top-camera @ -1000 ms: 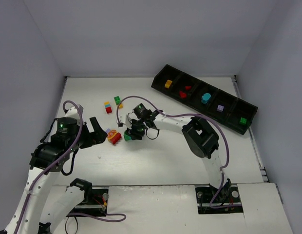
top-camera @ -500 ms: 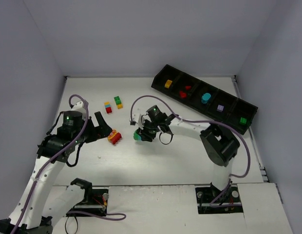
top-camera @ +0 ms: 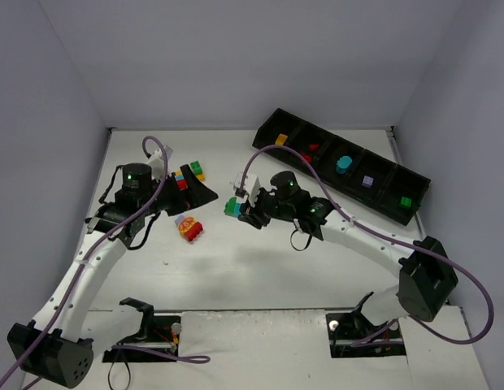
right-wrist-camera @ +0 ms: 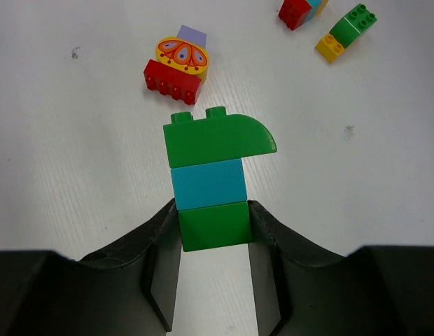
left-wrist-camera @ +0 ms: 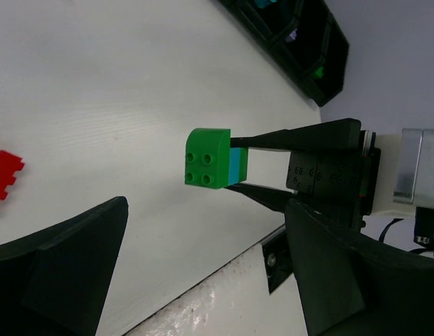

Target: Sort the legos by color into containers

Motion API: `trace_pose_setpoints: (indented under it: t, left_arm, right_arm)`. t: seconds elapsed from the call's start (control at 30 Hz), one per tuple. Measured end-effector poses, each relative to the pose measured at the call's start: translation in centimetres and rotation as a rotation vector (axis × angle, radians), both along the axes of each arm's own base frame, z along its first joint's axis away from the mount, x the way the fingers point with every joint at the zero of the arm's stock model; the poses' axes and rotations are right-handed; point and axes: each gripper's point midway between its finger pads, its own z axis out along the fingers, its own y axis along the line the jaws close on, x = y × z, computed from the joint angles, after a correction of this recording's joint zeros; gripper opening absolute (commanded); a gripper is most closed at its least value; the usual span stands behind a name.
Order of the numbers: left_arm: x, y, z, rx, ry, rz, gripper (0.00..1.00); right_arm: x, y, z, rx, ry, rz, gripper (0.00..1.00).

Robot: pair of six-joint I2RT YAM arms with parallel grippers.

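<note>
My right gripper (top-camera: 241, 210) is shut on a stack of legos (right-wrist-camera: 210, 182): green, teal, green, the top brick rounded. The stack (top-camera: 232, 206) hangs above the table, and the fingers pinch its bottom green brick. My left gripper (top-camera: 200, 192) stands open to the stack's left, nothing between its fingers (left-wrist-camera: 70, 269); its wrist view shows the stack (left-wrist-camera: 210, 159) end-on. A red, yellow and purple lego cluster (top-camera: 189, 228) lies on the table. The black containers (top-camera: 323, 140) at the back right hold yellow, red, teal, purple and green legos, one colour per compartment.
A green-and-yellow brick pair (top-camera: 197, 170) and a red, teal and yellow stack lie behind my left gripper, partly hidden by it. Grey walls close in the white table (top-camera: 260, 268) on three sides. The arm bases sit at the near edge.
My right gripper closed on the green-teal stack and lifted it off the table, up and to the right. My left arm swung toward the back right, over the loose bricks.
</note>
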Motion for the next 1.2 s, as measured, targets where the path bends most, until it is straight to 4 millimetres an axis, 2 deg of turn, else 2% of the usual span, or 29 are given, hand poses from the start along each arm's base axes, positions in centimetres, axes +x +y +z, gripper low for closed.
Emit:
trace_pose_setpoints:
  t: [0.13,0.33,0.5,0.63,0.77,1.1,1.2]
  left_arm:
    - [0.8,-1.8,0.1,-0.071,0.027,-0.059,0.87]
    - [1.0,-3.8,-1.6,-0.104,0.126,-0.125,0.86]
    - [0.4,-5.8,-2.4,-0.116,0.184,-0.198,0.80]
    - [-0.1,-7.0,-2.3,-0.126,0.194,-0.241,0.75]
    - [-0.2,-7.5,-1.7,-0.136,0.180,-0.264,0.71]
    - [0.0,-8.1,-2.0,-0.135,0.174,-0.278,0.50]
    - [0.1,-8.2,-2.2,-0.128,0.172,-0.282,0.41]
  right_arm:
    - [-0.3,-0.3,0.9,0.019,-0.005,-0.012,0.00]
    - [-0.6,-0.5,2.8,0.051,-0.037,-0.016,0.01]
    - [-0.7,-0.6,3.5,0.063,-0.050,-0.016,0.01]
    - [-0.7,-0.6,3.5,0.062,-0.049,-0.017,0.01]
    - [-0.7,-0.6,3.4,0.062,-0.050,-0.017,0.01]
    - [-0.7,-0.6,3.5,0.062,-0.048,-0.016,0.02]
    - [-0.8,-0.7,3.4,0.060,-0.044,-0.018,0.02]
